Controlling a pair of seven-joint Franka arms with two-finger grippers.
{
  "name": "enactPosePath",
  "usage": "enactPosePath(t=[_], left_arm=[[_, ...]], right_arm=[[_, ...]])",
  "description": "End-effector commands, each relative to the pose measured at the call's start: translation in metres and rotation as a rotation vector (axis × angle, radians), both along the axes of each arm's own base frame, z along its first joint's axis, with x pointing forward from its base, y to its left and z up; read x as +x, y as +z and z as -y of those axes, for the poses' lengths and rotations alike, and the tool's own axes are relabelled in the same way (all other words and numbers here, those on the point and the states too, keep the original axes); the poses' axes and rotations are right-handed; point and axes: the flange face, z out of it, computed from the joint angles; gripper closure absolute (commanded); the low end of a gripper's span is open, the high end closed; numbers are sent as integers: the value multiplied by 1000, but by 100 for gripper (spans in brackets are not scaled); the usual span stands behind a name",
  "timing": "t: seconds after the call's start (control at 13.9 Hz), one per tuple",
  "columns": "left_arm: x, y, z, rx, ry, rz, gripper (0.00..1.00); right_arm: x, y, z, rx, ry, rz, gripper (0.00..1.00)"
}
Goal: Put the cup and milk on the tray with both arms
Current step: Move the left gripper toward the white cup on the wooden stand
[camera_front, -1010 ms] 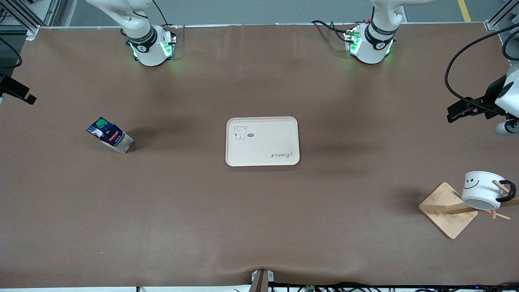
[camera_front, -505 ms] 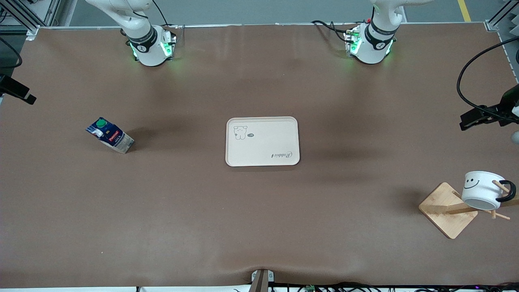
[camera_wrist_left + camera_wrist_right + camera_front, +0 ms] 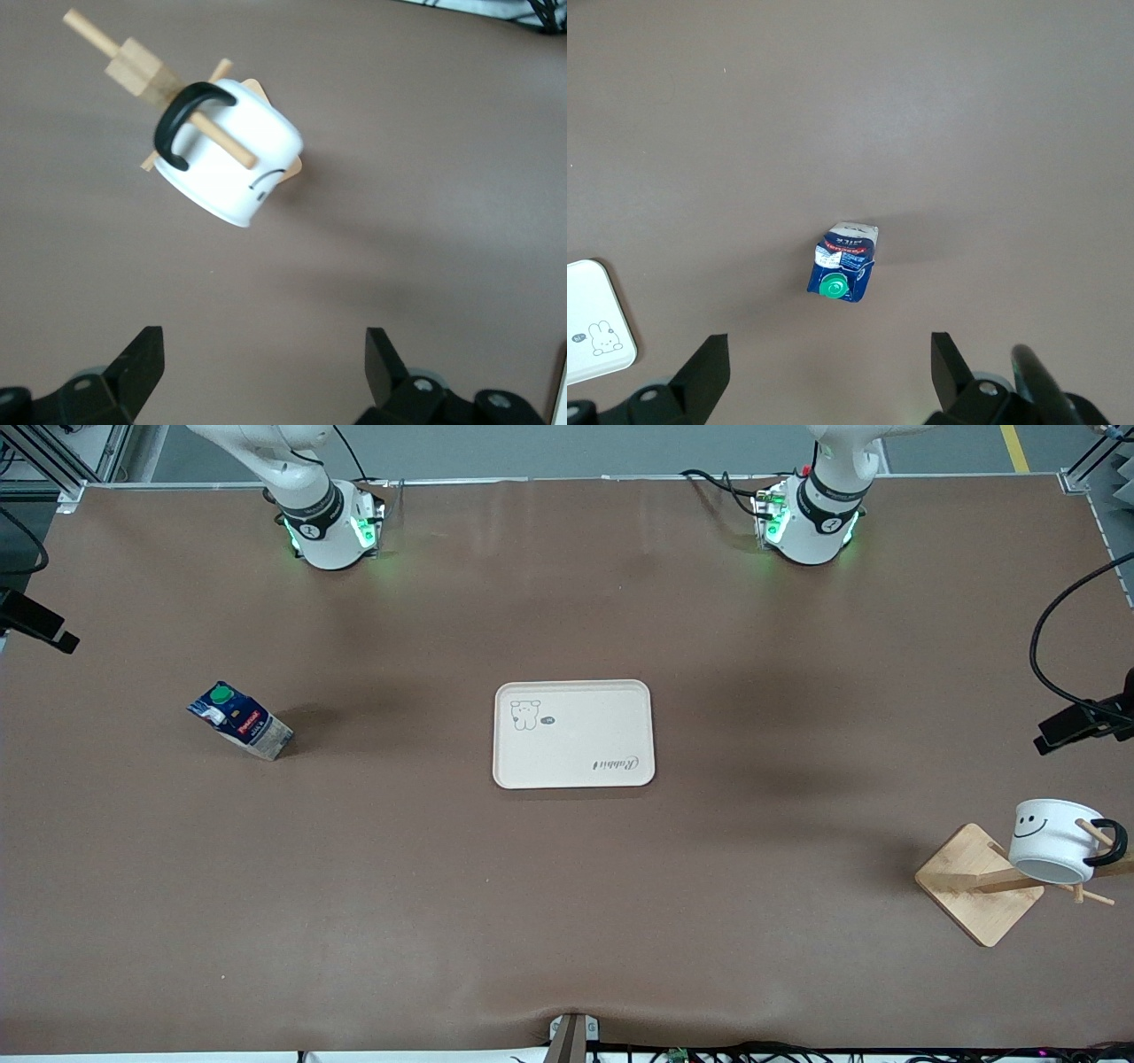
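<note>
The left gripper [image 3: 257,372] is wide open and holds nothing, up over the cup [image 3: 226,150], which hangs by its handle on a wooden peg [image 3: 217,133]. The right gripper [image 3: 824,372] is wide open and empty too, high over the standing milk [image 3: 843,263]. The tray [image 3: 573,734] sits in the middle, between them, so each arm can reach it.
</note>
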Motion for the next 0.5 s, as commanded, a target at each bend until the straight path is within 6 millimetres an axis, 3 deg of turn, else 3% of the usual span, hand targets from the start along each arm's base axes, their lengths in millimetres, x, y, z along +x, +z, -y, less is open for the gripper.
enactPosePath(t=[0.0, 0.14, 0.43], left_arm=[[-14, -21, -20, -36, 49, 55, 0], [-16, -42, -36, -83, 92, 94, 0], [-17, -78, -47, -97, 123, 188, 0]], right_arm=[[2, 5, 2, 2, -16, 6, 0], [3, 8, 2, 0, -16, 20, 0], [14, -1, -1, 1, -5, 3, 0]])
